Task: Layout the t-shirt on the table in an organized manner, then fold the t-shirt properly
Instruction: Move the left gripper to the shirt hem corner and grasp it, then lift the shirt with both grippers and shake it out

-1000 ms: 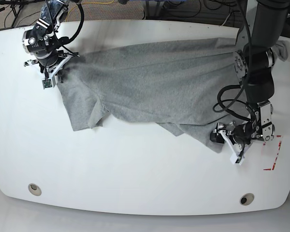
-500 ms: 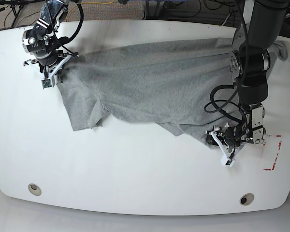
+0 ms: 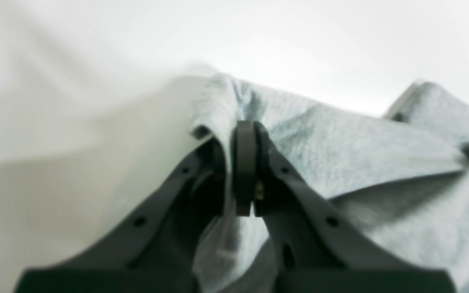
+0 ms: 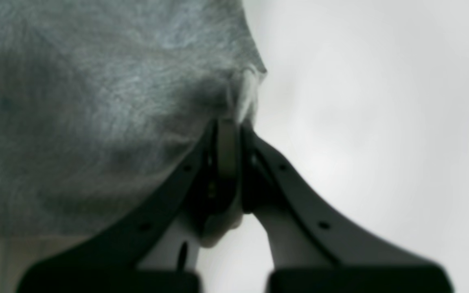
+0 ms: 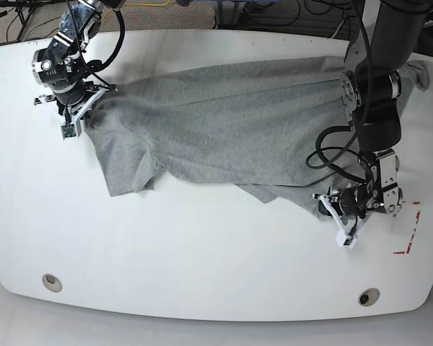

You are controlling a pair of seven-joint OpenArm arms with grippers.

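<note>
**Both arms nudging the shirt while spreading**

The t-shirt [image 5: 224, 130] lies rumpled across tabletop [image 5: 202, 259], not flat yet. Left gripper [image 5: 330, 209] fingers clamped on hem corner near the red mark [image 5: 411, 231]; vs 1 s ago it's moved slightly outward. Right gripper [image 5: 86, 115], fingers pinching opposite corner, shifted slightly outward. Layout unfinished, no fold yet.

Both my wrist views are pretty blurry, so the fabric detail is mush. My left arm [image 5: 372, 101] covers part of the t-shirt [image 5: 231, 122] in the base view, and any chest print isn't visible from here.
</note>
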